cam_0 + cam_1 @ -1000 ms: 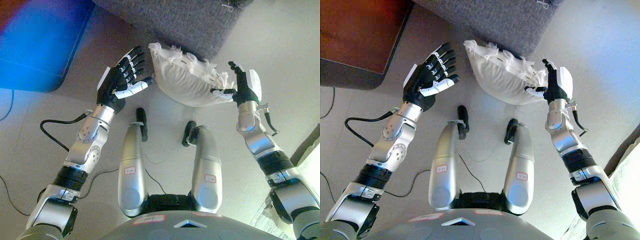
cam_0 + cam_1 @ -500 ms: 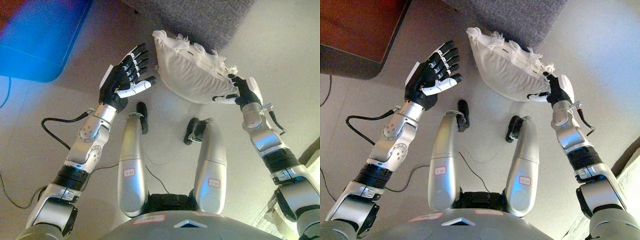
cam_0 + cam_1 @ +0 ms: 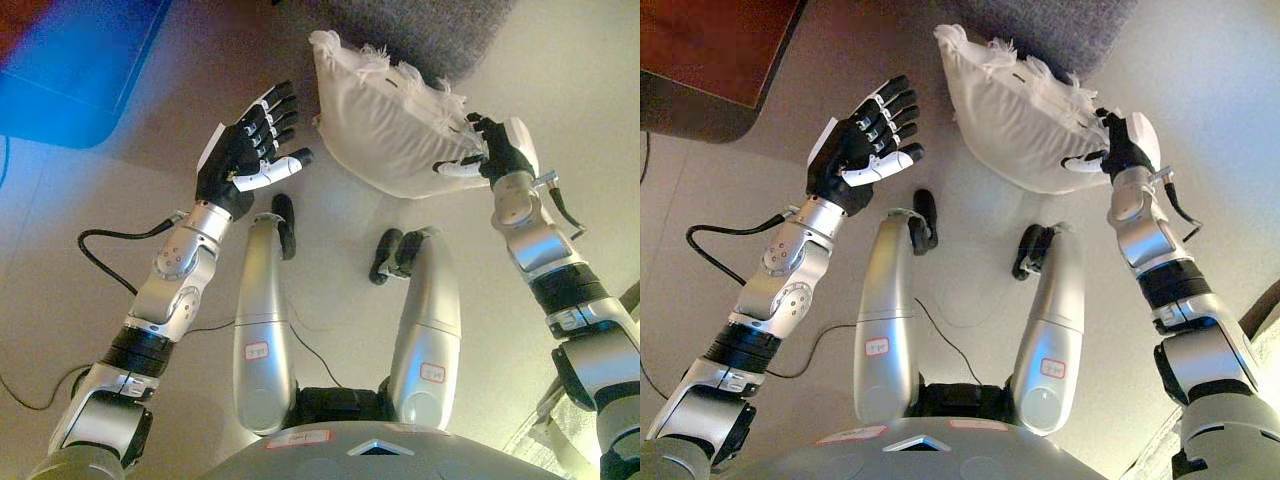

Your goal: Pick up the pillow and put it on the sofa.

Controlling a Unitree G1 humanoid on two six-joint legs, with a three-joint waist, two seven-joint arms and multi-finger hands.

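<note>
A white pillow (image 3: 385,125) with a frayed fringe rests tilted on the floor in front of the grey sofa (image 3: 440,30) at the top of the view. My right hand (image 3: 497,152) is open around the pillow's right corner. My left hand (image 3: 245,150) is open with its palm turned toward the pillow. It is a short gap to the left of the pillow and does not touch it. The pillow's far edge overlaps the sofa's front edge in the view.
A dark reddish-brown piece of furniture (image 3: 710,50) stands at the upper left. Beige floor (image 3: 1200,70) lies around the sofa. A pale object (image 3: 565,435) shows at the lower right edge.
My right hand has moved lower at the pillow's right corner and stayed open. My left hand has stayed open beside the pillow. The view has shifted a little.
</note>
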